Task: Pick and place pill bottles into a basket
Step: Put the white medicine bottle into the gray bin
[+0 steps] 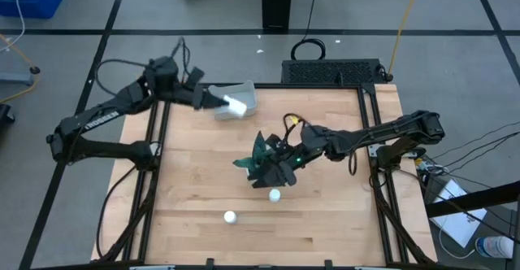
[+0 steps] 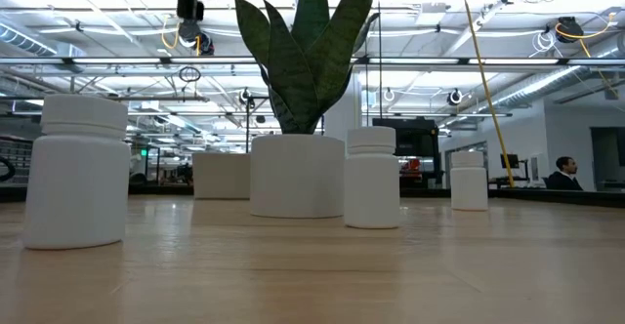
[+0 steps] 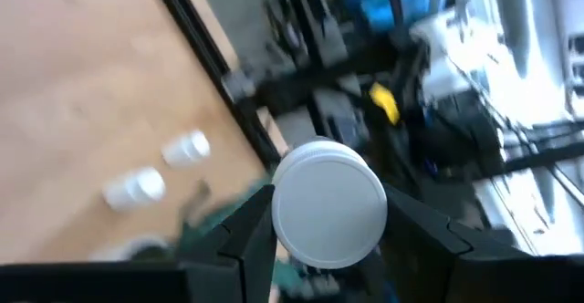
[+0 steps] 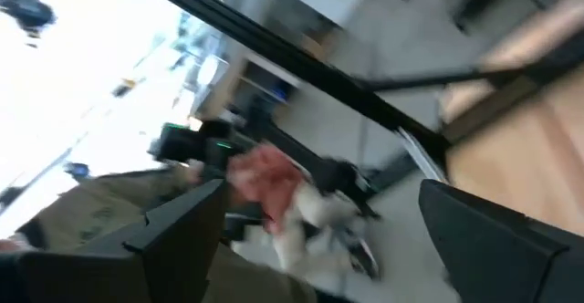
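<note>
My left gripper [image 1: 228, 103] is at the table's far left, shut on a white pill bottle [image 1: 236, 106] that hangs above the pale basket [image 1: 245, 91]. On the wood nearer the front stand two more pill bottles [image 1: 275, 194] [image 1: 230, 217]. The low view shows three standing bottles [image 2: 76, 173] [image 2: 372, 178] [image 2: 469, 187], and the basket [image 2: 223, 176] behind them. My right gripper [image 4: 319, 239] is open with nothing between its fingers. It hovers over the plant [image 1: 264, 166] at mid-table. My left gripper pinches the bottle's round side wall [image 3: 274, 214] between its two fingers [image 3: 248, 235], one on each side. One round end face [image 3: 328, 203] is turned toward the wrist. The fingers come nearly level from the table's left. The bottle is lifted clear, lying about level over the basket.
The green-leaved plant in its white pot [image 2: 298, 173] stands at mid-table, under my right arm. A black box [image 1: 333, 71] sits at the far edge. Dark frame rails [image 1: 154, 164] run along the table's left and right sides. Bare wood lies at the near left.
</note>
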Motion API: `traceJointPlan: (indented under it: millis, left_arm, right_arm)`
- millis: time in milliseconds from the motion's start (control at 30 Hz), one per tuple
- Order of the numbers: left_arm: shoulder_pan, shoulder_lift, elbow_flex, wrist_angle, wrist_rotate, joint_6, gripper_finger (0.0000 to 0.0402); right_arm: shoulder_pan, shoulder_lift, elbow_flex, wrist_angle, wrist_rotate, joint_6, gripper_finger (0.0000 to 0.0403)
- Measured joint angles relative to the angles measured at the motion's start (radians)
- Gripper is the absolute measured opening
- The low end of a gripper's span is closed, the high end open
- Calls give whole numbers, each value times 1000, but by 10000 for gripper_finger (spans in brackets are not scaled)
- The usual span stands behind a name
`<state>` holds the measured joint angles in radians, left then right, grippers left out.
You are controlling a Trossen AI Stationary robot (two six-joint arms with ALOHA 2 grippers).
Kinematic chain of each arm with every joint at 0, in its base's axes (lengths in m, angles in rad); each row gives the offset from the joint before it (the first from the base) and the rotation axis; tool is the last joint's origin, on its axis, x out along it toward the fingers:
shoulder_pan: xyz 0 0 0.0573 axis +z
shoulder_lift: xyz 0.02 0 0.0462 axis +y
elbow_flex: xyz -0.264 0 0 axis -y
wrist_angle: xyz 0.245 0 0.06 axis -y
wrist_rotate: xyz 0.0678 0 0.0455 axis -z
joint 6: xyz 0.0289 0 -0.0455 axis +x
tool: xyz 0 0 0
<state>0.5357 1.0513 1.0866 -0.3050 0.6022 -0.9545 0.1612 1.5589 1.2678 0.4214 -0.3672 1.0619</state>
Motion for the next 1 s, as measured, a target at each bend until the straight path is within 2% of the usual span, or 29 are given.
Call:
traceJointPlan:
  millis: [233,400,533,800,900,1000]
  left_arm:
    - [169,98,0,-41,0,94,165]
    - [243,193,0,-54,-15,169,165]
    - [293,271,0,-67,-65,244,165]
    - [326,404,19,-84,-109,340,165]
    - [308,454,104,-155,-153,406,165]
    - [281,520,248,-304,-254,528,165]
  right_arm:
    - [4,-1,0,290,-30,-4,356]
    - [7,-2,0,561,-55,-5,357]
    - [6,-2,0,737,-56,-26,357]
    - [4,-2,0,773,-55,-31,357]
    - [4,-2,0,771,-55,-30,357]
    - [4,-2,0,772,-55,-30,357]
